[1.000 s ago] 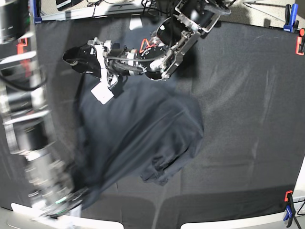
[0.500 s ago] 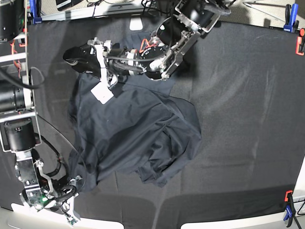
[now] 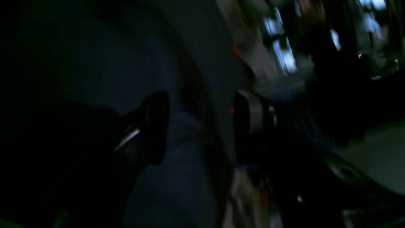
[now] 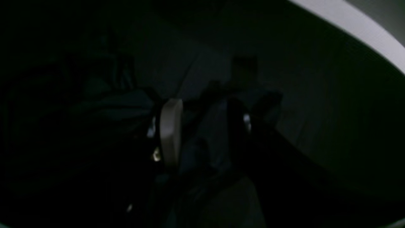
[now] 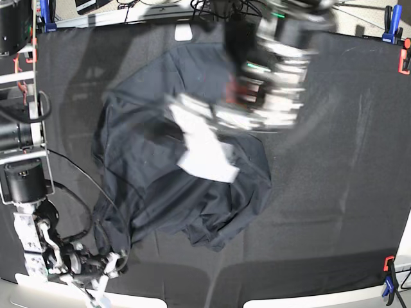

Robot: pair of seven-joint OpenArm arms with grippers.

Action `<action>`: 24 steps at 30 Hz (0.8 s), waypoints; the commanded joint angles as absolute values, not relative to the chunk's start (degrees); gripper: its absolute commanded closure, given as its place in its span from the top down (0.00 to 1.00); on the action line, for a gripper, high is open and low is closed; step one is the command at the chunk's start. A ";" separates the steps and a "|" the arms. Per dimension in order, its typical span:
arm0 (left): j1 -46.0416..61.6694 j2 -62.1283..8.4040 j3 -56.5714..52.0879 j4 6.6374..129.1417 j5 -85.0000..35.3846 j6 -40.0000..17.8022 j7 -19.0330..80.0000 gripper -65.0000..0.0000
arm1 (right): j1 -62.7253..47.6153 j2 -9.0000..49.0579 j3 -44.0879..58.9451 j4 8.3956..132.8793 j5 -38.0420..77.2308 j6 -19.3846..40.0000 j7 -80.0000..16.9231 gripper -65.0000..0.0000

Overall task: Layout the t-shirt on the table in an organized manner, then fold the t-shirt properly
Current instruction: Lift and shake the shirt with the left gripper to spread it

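The t-shirt (image 5: 173, 173) is lying crumpled on the table (image 5: 334, 160), occupying the centre-left portion of the black cloth surface. Its fabric is bunching into folds toward the lower middle, and one edge is reaching up toward the far side of the table.

The left arm is appearing in the base view as a motion-blurred mass over the upper part of the shirt, with a pale blurred patch hanging just below it. The left gripper (image 3: 199, 126) is showing in the left wrist view with its two fingers (image 3: 156, 126) standing apart. Dark grey fabric is visible in the gap between them, but the view is too blurred to confirm whether the fingers are touching or pinching it.

The right arm is standing along the left side of the base view, with the right gripper (image 5: 96, 282) sitting low at the near-left corner of the table, close to the shirt's lower-left edge. In the right wrist view, its pale finger pad and the dark opposite finger are standing apart. Dark cloth is lying between and beneath them; the picture is too dim to confirm a grip.
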State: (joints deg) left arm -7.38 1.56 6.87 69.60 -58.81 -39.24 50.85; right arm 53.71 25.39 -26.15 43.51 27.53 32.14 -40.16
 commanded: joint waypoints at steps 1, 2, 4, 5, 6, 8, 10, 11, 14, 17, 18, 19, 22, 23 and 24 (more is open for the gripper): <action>-8.62 1.63 4.34 70.48 -61.19 -40.00 49.91 0.47 | 55.02 26.37 -25.80 44.34 28.12 32.93 -39.29 0.35; -8.64 0.95 1.43 70.48 -61.34 -40.00 49.87 0.47 | 54.28 26.70 -25.80 44.34 28.10 33.54 -39.29 0.35; -8.86 -0.25 -3.55 70.50 -61.60 -40.00 49.91 0.47 | 52.75 27.46 -25.80 44.36 28.14 35.88 -39.27 0.35; -9.04 -0.91 -5.69 70.50 -61.60 -40.00 49.87 0.47 | 51.88 27.86 -25.80 44.36 28.10 37.19 -39.29 0.35; -9.41 -1.54 -7.57 70.50 -61.54 -40.00 49.95 0.47 | 51.00 28.29 -25.80 44.40 28.12 38.92 -39.29 0.35; -10.31 -3.18 -10.70 70.50 -61.54 -40.00 49.93 0.47 | 49.25 29.30 -25.80 44.40 28.12 39.97 -39.59 0.35; -11.68 -4.93 -13.45 70.48 -60.16 -40.00 49.84 0.47 | 47.31 30.46 -25.78 44.40 28.10 39.94 -39.62 0.35; -12.58 -5.69 -14.66 70.48 -58.11 -40.00 49.60 0.47 | 46.26 31.11 -25.78 44.42 28.10 39.97 -39.59 0.35; -15.66 -7.79 -16.53 70.48 -51.03 -39.94 49.50 0.47 | 43.59 32.86 -25.78 44.71 28.12 39.97 -39.53 0.35; -18.83 -8.60 -16.45 70.48 -45.25 -38.61 49.50 0.47 | 41.80 34.06 -25.78 46.35 28.10 39.94 -39.99 0.35; -19.90 -8.36 -16.36 70.48 -42.83 -38.09 49.50 0.47 | 41.36 34.30 -25.78 47.18 28.10 39.94 -40.36 0.35; -20.88 -7.84 -16.19 70.48 -40.34 -37.63 49.45 0.47 | 41.01 34.33 -25.69 48.05 28.10 39.94 -41.08 0.35; -23.24 -6.70 -13.17 70.46 -34.00 -36.05 48.90 0.47 | 40.56 34.06 -25.12 50.33 28.49 39.94 -42.41 0.35; -23.86 -6.55 -11.38 70.46 -31.68 -34.61 47.70 0.47 | 40.58 33.95 -25.08 50.87 28.77 39.92 -42.68 0.35; -24.27 -6.48 -9.37 70.43 -28.51 -32.67 46.48 0.47 | 40.60 33.95 -25.08 51.44 28.77 39.92 -42.78 0.35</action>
State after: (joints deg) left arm -22.59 -6.50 -9.10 69.60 -26.98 -31.92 47.29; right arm 38.83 32.99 -25.71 50.65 28.53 39.24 -43.18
